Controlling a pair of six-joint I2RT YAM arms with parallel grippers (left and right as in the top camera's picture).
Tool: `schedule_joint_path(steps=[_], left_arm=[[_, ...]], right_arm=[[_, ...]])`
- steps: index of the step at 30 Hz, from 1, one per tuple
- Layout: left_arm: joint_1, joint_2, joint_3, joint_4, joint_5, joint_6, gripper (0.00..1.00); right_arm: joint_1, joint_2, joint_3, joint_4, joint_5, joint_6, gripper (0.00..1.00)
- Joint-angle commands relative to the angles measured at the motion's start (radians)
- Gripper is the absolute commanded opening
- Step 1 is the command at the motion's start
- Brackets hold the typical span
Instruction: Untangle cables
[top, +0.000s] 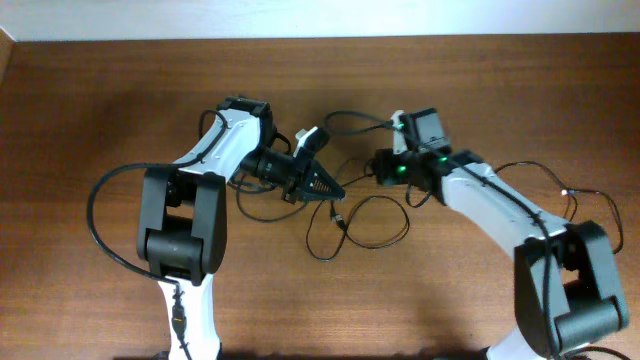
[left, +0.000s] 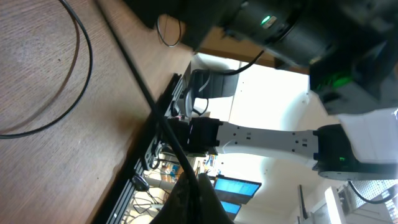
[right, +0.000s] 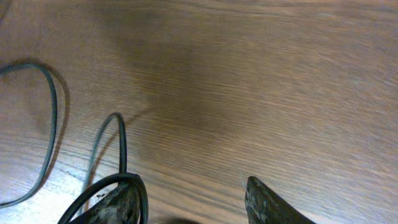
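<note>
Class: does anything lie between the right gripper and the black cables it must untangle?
Nothing visible does. The right gripper is open over bare table, and a loop of the cables lies right at one of its fingers. The left gripper, shut on a strand, sits opposite, off to the side of that loop.

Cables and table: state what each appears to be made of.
The cables look rubber- or plastic-sheathed: thin, black, smooth, bending in loose loops. The table looks like wood or wood-look laminate: brown, streaky grain, matte sheen.
</note>
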Motion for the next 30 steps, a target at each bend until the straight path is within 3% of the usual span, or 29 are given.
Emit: schedule_joint_path(steps=[1,6,9,12,14,17,19,21,24,27,30], left_arm=[[0.034,-0.04,0.001,-0.049,0.04,0.024,0.0],[0.043,-0.04,0.001,-0.023,0.025,0.024,0.0],[0.044,-0.04,0.001,-0.023,-0.071,0.024,0.0],[0.044,-0.04,0.001,-0.014,-0.09,0.024,0.0],[0.043,-0.04,0.001,0.021,-0.09,0.024,0.0],[0.043,-0.04,0.001,0.104,-0.09,0.024,0.0],[0.043,-0.04,0.001,0.188,-0.09,-0.011,0.0],[0.043,-0.04,0.001,0.332,-0.09,-0.158,0.0],[0.042,-0.04,0.001,0.547,-0.095,-0.333,0.01],[0.019,-0.04,0.001,0.69,-0.162,-0.448,0.14],[-0.042,-0.04,0.001,0.703,-0.328,-0.48,0.52]], right_arm=[[-0.214,0.026,-0.015,-0.054,0.317,0.007,0.49],[-0.246,0.025,-0.015,-0.084,0.32,0.007,0.47],[-0.249,0.025,-0.015,-0.105,0.566,0.031,0.47],[-0.253,0.025,-0.015,-0.109,0.59,0.03,0.47],[-0.253,0.022,-0.011,-0.111,0.439,0.013,0.45],[-0.254,0.003,0.007,-0.124,0.151,-0.009,0.27],[-0.254,-0.024,0.015,-0.153,-0.085,-0.023,0.23],[-0.254,-0.038,0.015,-0.219,-0.224,-0.032,0.22],[-0.254,-0.038,0.014,-0.31,-0.25,-0.05,0.15],[-0.253,-0.038,0.014,-0.332,-0.265,-0.084,0.22],[-0.245,-0.038,0.013,-0.366,-0.267,-0.111,0.26]])
